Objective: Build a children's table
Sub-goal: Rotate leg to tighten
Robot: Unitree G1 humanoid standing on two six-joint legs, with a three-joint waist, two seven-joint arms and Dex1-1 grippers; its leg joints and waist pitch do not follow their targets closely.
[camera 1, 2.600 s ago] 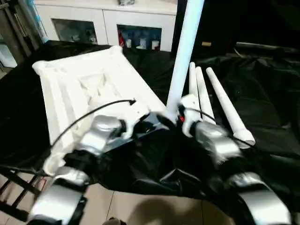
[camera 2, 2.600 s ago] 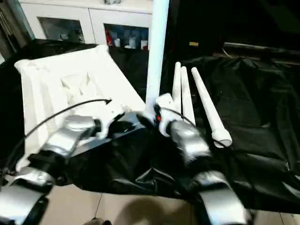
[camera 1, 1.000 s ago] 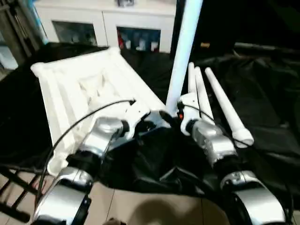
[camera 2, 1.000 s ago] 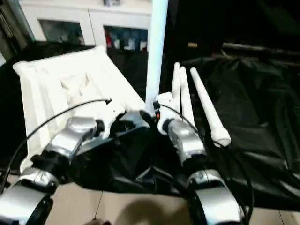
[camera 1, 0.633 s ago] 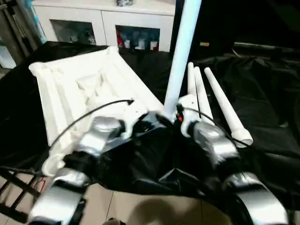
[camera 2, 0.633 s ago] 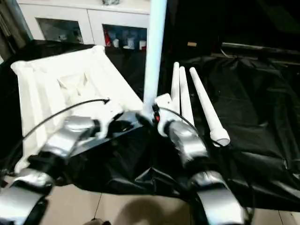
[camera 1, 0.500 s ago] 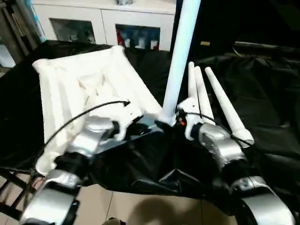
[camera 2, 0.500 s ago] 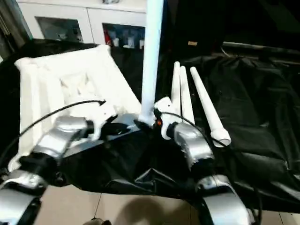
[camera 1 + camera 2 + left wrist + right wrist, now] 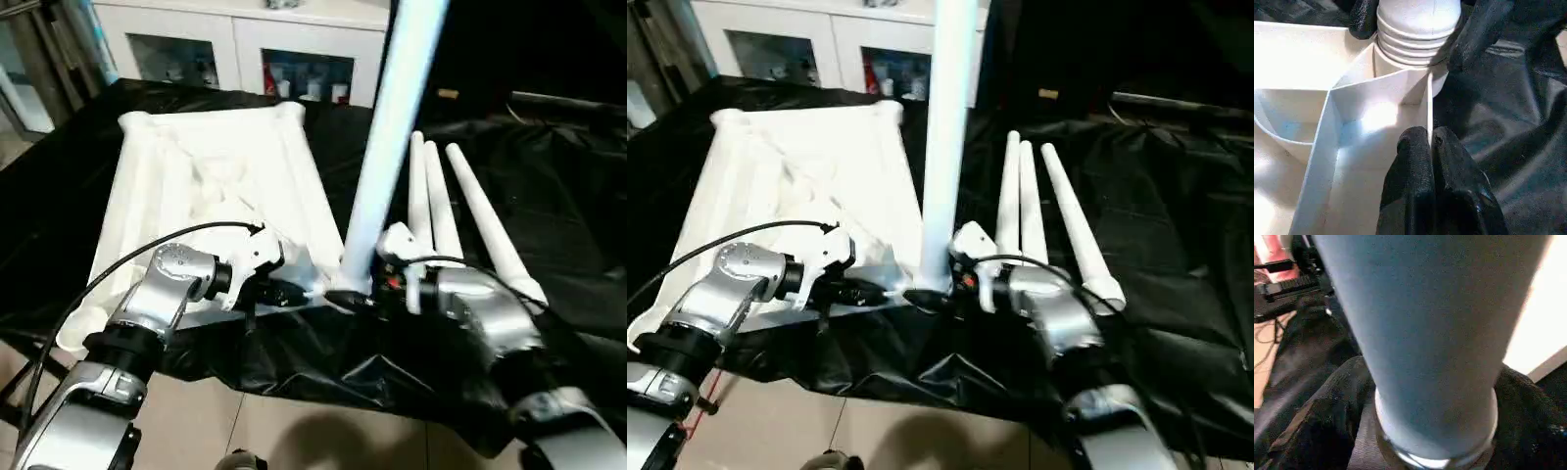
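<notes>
Tabletop (image 9: 211, 186): white, lying underside up on the black sheet (image 9: 549, 196), its ribs facing me, left of centre in my head view.
Near corner: the socket (image 9: 1415, 46) closest to me carries the upright leg; my left wrist view shows the leg's ringed end seated in it.
Upright leg (image 9: 392, 137): stands in that socket and rises out of the top of the picture, tilted slightly to my right.
Spare legs (image 9: 460, 211): three white tubes lying side by side on the sheet, to the right of the upright leg, apart from the tabletop.
My left gripper (image 9: 1430, 147): fingers pressed together, tips at a thin rib of the tabletop just beside the socket; I cannot tell whether the rib is pinched between them.
My right gripper (image 9: 355, 294): fingers spread wide around the foot of the upright leg, one black finger (image 9: 1327, 401) on each side of the tube; they cup it, but I cannot tell whether they press it.
Cabinet (image 9: 245, 44): white with glass doors, behind the sheet.
</notes>
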